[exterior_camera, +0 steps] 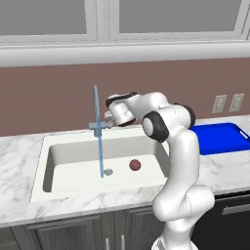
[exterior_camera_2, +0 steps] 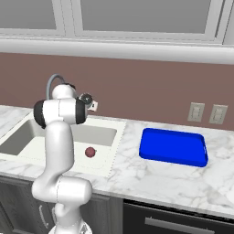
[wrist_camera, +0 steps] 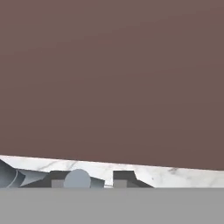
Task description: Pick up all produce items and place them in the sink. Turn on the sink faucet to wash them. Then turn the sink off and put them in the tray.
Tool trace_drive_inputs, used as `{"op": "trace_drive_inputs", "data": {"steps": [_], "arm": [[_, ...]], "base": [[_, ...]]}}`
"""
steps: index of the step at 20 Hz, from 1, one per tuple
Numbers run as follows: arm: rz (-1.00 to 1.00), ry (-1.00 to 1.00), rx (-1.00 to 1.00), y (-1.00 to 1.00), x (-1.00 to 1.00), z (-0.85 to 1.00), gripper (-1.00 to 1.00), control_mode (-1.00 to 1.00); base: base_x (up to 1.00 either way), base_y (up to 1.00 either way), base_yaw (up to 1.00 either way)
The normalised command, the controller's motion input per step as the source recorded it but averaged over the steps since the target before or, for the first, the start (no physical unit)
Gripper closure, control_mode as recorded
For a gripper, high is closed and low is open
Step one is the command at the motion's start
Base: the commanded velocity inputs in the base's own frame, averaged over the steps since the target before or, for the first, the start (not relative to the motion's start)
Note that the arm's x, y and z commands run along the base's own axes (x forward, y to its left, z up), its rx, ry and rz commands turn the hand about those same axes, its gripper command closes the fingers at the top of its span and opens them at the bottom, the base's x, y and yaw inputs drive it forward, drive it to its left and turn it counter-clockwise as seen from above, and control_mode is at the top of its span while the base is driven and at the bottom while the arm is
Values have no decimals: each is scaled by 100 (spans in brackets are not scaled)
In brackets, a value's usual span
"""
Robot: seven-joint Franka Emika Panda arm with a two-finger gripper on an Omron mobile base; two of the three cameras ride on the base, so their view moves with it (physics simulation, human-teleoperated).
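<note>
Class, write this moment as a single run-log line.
water: running into sink | red produce: in basin beside drain | pincer: at faucet base | tray: holds no produce

Maroon fruit (exterior_camera: 135,165) in sink (exterior_camera: 73,151) — faucet (exterior_camera: 99,124) running

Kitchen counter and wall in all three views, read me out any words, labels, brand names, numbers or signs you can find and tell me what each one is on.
No readable text in any view.
Blue tray: plain, no label.
Faucet and sink: no brand or marking.
Two wall outlets: blank plates, no lettering.
Upper cabinets and dark red fruit: no sticker or sign.
</note>
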Motion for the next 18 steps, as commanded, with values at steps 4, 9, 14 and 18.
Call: {"op": "trace_drive_inputs", "data": {"steps": [4,9,14,18], "arm": [[0,-11,0,-9,0,-5,100,-100],[0,-9,0,0,-1,-1,100,-100],[0,-8,0,1,0,0,100,-100],[2,-6,0,16,1,0,100,-100]], "base": [[0,0,0],[0,0,0],[0,0,0],[0,0,0]]}}
